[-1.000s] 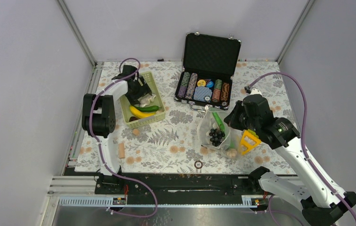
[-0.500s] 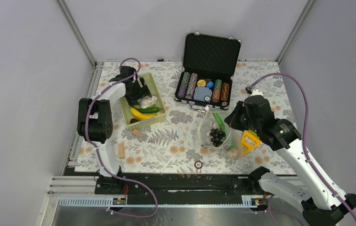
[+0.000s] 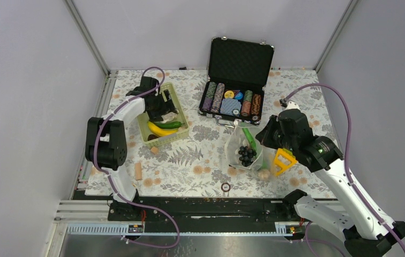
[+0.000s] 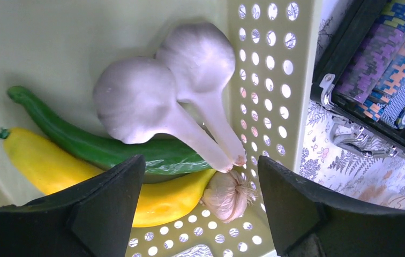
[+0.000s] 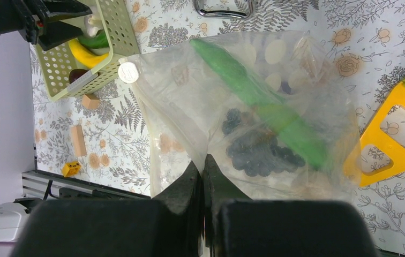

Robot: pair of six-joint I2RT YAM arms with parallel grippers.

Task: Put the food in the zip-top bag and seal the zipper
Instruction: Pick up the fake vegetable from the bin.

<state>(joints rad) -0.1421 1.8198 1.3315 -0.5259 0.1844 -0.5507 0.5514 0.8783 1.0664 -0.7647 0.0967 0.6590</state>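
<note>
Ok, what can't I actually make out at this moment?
Top external: the garlic bulbs in the basket, mostly covered by the left arm's wrist.
Left wrist: the banana's lower side, behind a finger of the left end effector.
Right wrist: the bag edge pinched by the right end effector, hidden inside its shut grip.
Top external: the small ring near the front edge, too small to identify.

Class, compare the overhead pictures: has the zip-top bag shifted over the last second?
No. The zip-top bag lies in the same spot, just in front of the poker chip case, beside the yellow triangle.
</note>
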